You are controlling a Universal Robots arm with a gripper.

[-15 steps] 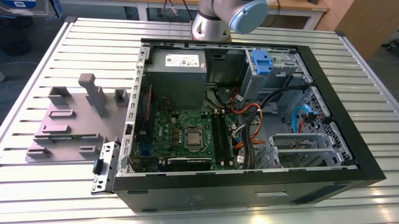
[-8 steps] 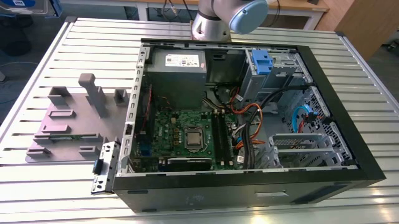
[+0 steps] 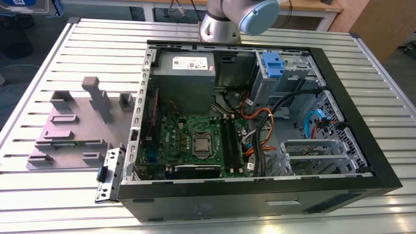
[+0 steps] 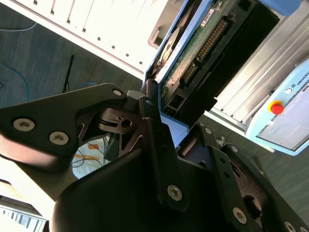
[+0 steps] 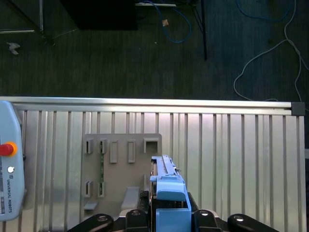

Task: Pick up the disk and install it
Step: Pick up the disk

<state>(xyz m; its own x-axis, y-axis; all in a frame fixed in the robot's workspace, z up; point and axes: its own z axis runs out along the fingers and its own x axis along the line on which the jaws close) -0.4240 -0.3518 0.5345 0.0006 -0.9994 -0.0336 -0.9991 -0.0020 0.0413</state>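
The slatted bench (image 3: 39, 195) carries an open computer case (image 3: 260, 207) lying on its side. Beside it, toward the exterior view's left, is a grey fixture plate (image 3: 71, 146) with its slots bare but for a thin green circuit board. The disk (image 5: 166, 181) is off the plate and in the air. In both wrist views the jaws are clamped on one end of it, seemingly one against each flat face, with its blue carrier bracket (image 5: 170, 193) between them. Its long axis runs straight out from the jaws, away from the wrist, so the free end leads (its green circuit board (image 4: 193, 53) is turned to one side). In the first wrist view it hangs over the plate's edge, apparently well above the bench.
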